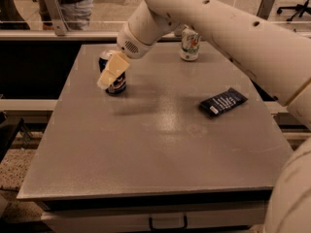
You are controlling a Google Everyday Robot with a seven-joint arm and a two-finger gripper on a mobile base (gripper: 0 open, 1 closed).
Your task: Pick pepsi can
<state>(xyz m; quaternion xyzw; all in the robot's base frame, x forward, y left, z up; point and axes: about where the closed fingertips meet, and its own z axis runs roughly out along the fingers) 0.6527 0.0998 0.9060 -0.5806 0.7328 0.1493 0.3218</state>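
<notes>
The pepsi can, dark blue with a silver top and a white and red patch, stands upright on the grey table at the back left. My gripper hangs from the white arm that reaches in from the right, and its pale fingers lie right in front of the can and cover most of its upper half. I cannot tell whether the fingers touch the can or are around it.
A white-and-green can stands at the table's back edge, right of my gripper. A flat dark blue snack wrapper lies at the right middle. A person stands behind the rail at the back left.
</notes>
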